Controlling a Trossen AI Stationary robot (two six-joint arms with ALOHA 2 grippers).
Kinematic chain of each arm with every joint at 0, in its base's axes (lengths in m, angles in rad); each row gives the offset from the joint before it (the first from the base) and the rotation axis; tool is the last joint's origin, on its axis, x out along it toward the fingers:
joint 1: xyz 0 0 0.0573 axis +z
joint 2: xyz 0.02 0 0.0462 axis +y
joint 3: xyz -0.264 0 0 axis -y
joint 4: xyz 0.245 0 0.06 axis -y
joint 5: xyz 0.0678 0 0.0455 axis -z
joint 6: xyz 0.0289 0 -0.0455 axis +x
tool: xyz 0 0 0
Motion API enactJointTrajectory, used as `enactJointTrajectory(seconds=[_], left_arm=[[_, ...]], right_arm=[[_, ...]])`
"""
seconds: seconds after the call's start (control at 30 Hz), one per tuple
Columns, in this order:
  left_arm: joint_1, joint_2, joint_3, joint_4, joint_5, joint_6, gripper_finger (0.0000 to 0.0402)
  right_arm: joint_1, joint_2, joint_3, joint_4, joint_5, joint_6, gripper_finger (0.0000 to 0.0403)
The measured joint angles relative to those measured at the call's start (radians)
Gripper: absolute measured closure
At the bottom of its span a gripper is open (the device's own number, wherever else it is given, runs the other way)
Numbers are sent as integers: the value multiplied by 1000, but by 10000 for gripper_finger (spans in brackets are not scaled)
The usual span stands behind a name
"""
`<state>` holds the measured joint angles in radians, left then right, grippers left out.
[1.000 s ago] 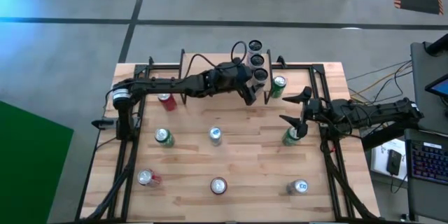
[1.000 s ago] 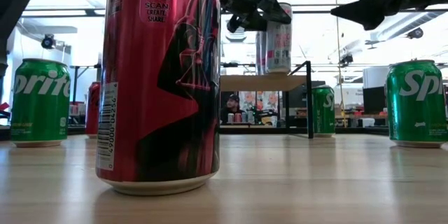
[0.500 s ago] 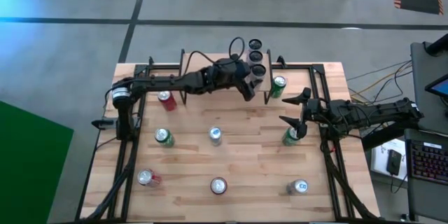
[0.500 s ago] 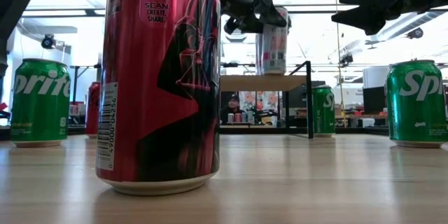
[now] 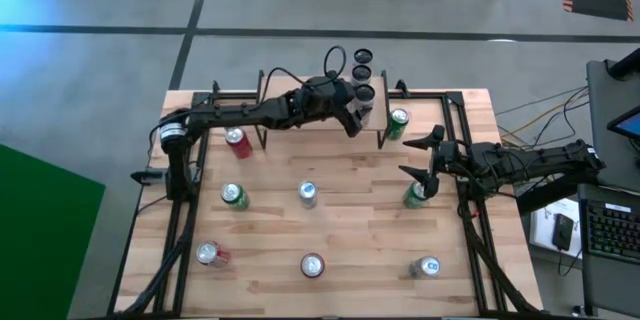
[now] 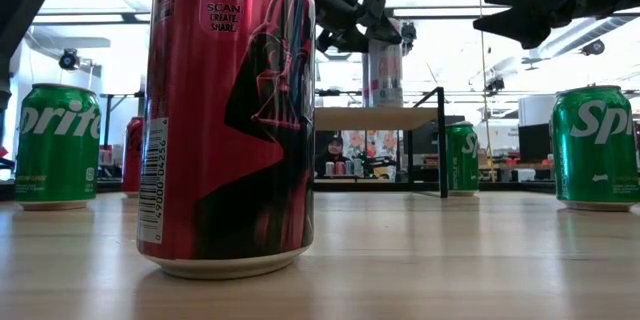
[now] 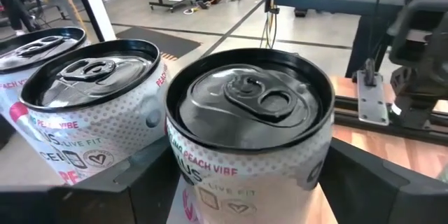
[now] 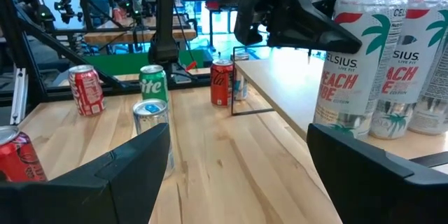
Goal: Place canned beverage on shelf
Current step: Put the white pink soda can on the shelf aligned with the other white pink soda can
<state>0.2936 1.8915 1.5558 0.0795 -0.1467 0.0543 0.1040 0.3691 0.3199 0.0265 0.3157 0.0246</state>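
Three white Celsius cans (image 8: 348,59) are standing on the shelf (image 8: 294,94); the left gripper (image 5: 352,115) is flanking the nearest, contact unclear; the right gripper (image 5: 424,156) is hovering spread, empty.

i see the shelf (image 8: 294,87) topped in pale, smooth matt wood on thin black metal legs. the cans on it (image 7: 252,147) are glossy white printed metal with dark, shiny lids. beneath the shelf, the table (image 5: 360,220) is light plank wood with visible grain.
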Motion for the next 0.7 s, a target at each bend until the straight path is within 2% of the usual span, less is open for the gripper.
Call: enactJointTrajectory(seconds=[0.33,0.6,0.7], left_arm=[[2,-8,21,-53,11,16,112],[1,-27,160,-296,14,46,111],[-3,-30,227,-396,1,46,111]], right_arm=[[0,0,0,-12,0,1,76],[0,0,0,-29,8,45,76],[0,0,0,-62,52,77,76]])
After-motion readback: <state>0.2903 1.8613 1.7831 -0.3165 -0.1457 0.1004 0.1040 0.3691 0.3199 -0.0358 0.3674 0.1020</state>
